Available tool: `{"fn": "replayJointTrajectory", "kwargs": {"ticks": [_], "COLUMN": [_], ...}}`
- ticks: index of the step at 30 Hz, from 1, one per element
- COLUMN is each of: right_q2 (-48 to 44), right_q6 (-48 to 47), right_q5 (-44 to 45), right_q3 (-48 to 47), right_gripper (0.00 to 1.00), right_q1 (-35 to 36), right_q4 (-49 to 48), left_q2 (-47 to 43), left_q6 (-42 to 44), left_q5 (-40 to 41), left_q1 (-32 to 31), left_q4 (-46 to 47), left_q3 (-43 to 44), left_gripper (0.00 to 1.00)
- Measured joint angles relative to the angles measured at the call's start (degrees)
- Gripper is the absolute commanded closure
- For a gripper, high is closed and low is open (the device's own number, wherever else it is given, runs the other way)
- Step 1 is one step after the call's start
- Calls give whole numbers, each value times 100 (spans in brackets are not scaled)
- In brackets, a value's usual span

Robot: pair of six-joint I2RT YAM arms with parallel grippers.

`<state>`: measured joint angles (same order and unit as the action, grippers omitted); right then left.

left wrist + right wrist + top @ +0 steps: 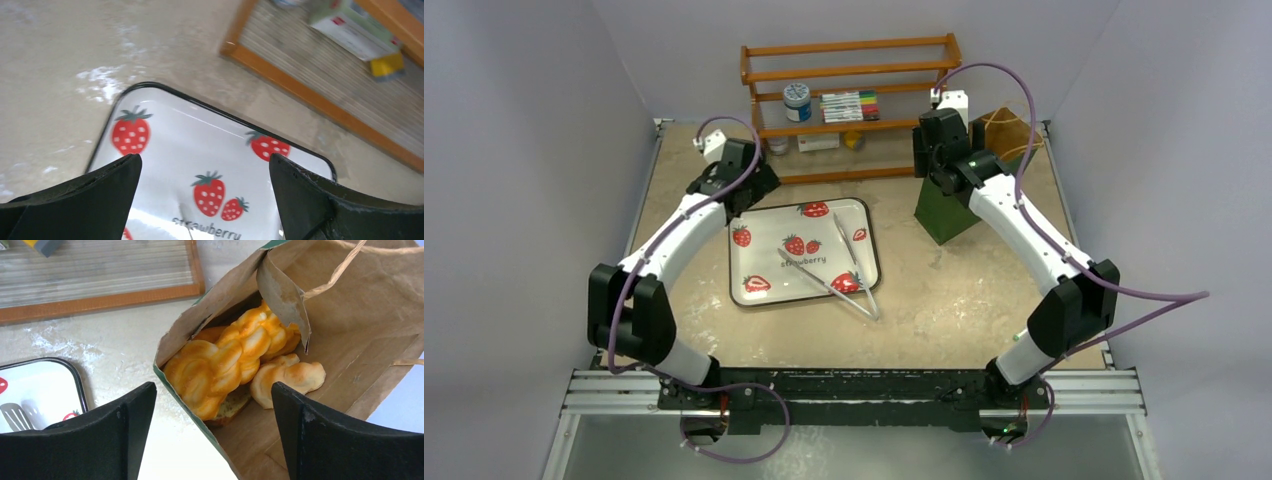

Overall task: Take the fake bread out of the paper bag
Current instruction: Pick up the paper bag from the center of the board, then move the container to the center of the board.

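Green bag, top view: the paper bag stands at the far right of the desk, mostly hidden behind the right arm; no bread visible from here.
Right gripper, top view: right gripper hangs just left of the bag mouth, fingers hidden by the wrist.
Left gripper, top view: left gripper sits over the far left corner of the strawberry tray; tongs lie across the tray.
Left wrist view: jaws spread wide, nothing between them, only tray surface below. Moving, not needed for this step.
Right wrist view: bag lies open toward the camera, brown inside showing. The fake bread is all inside: long braided orange piece on top, pale croissant-like piece just beside it, a darker flat piece partly under the braid.
Right gripper state: released, jaws apart, holding nothing; both fingers frame the bag mouth.
Step in hand: reach in for the first piece, likely the orange braid since it is topmost and nearest the opening.
How to do it well: centre the jaws across the braid's narrow width, not its length.
Risk: folded paper flap and string handle overhang the mouth; keep the fingers under them, or the bag drags along.
Lift: pull out along the bag's axis, slowly.
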<state>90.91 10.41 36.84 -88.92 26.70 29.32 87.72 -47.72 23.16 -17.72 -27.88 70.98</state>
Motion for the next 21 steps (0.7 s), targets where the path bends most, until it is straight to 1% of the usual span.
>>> {"fn": "replayJointTrajectory", "kwargs": {"ticks": [3, 5, 9, 12, 16, 17, 18, 19, 21], "right_q2": [0, 0, 0, 0, 0, 0, 0, -2, -4], "right_q6": [-2, -4, -28, -39, -76, -90, -107, -116, -146], "right_q5": [-142, -240, -437, -540, -627, -640, -640, -640, -636], "right_q3": [61, 90, 136, 155, 166, 166, 166, 166, 166], "right_gripper": [21, 26, 42, 56, 74, 81, 86, 90, 96], "right_q1": [-61, -92, -138, -155, -166, -166, -166, -166, -166], "right_q4": [-2, -11, -7, -15, -20, -20, -20, -22, -28], "left_q2": [-160, -380, -748, -881, -901, -898, -896, -892, -866], "left_q6": [-304, -549, -1001, -1290, -1554, -1606, -1672, -1725, -1838], "left_q5": [46, -11, -79, -74, -68, -72, -83, -87, -131], "left_q1": [363, 756, 1543, 1864, 2076, 2122, 2186, 2225, 2275], "left_q4": [-142, -181, -284, -448, -645, -688, -728, -765, -782], "left_q3": [-254, -595, -1237, -1539, -1749, -1792, -1858, -1915, -2052], "left_gripper": [0, 1, 5, 16, 22, 25, 30, 36, 44]}}
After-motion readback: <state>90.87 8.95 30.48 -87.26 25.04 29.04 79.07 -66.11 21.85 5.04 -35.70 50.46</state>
